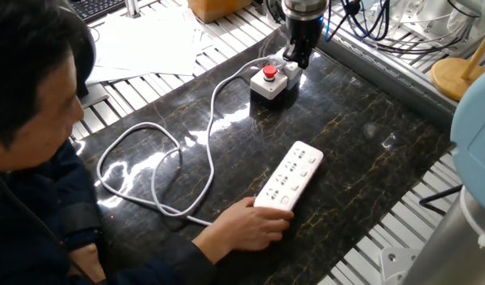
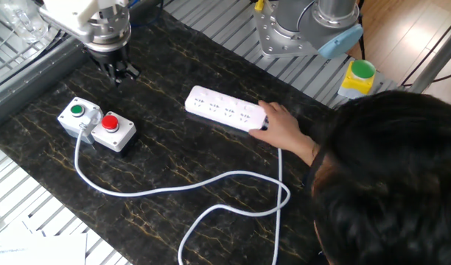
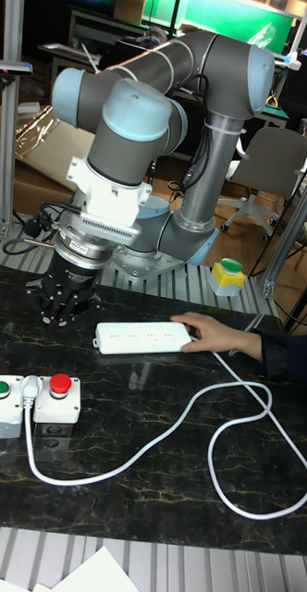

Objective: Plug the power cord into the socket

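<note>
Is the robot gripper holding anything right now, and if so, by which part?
Nothing. The gripper hangs empty near the button box; a person's hand rests on one end of the socket.

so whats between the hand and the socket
Nothing: in the other fixed view the hand directly touches the end of the socket; the button box sits off to the side.

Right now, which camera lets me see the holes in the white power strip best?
One fixed view: the power strip lies close and angled, so its hole rows show clearly. The other fixed view shows the holes smaller. The tall fixed view sees it from above at a slant, with the holes as faint dots.
</note>
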`<state>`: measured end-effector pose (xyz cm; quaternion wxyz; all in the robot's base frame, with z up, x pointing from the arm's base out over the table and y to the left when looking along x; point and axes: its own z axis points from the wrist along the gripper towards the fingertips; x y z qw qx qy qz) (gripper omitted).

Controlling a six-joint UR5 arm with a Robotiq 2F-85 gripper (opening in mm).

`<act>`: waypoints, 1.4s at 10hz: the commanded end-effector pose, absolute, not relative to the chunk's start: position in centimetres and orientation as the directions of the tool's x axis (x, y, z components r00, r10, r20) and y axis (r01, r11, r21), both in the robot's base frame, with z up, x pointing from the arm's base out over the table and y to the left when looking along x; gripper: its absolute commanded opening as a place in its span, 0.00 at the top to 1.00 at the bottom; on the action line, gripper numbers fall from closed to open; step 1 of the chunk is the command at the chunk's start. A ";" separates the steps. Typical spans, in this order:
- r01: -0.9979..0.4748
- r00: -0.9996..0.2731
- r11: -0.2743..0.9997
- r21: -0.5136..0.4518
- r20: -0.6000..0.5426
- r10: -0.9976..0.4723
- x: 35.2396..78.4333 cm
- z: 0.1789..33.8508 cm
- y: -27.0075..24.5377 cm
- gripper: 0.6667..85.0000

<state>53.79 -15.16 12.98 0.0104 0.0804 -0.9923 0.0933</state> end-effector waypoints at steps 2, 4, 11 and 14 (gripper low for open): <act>-0.133 -0.990 0.975 -0.178 0.065 -0.124 52.8 13.0 -15.3 0.99; -0.148 -0.985 0.973 -0.175 0.110 -0.130 53.6 13.2 -15.3 0.99; -0.200 -0.969 0.949 -0.243 0.190 -0.156 57.5 12.8 -15.2 0.99; -0.215 -0.956 0.952 -0.218 0.247 -0.159 55.5 13.2 -15.1 0.99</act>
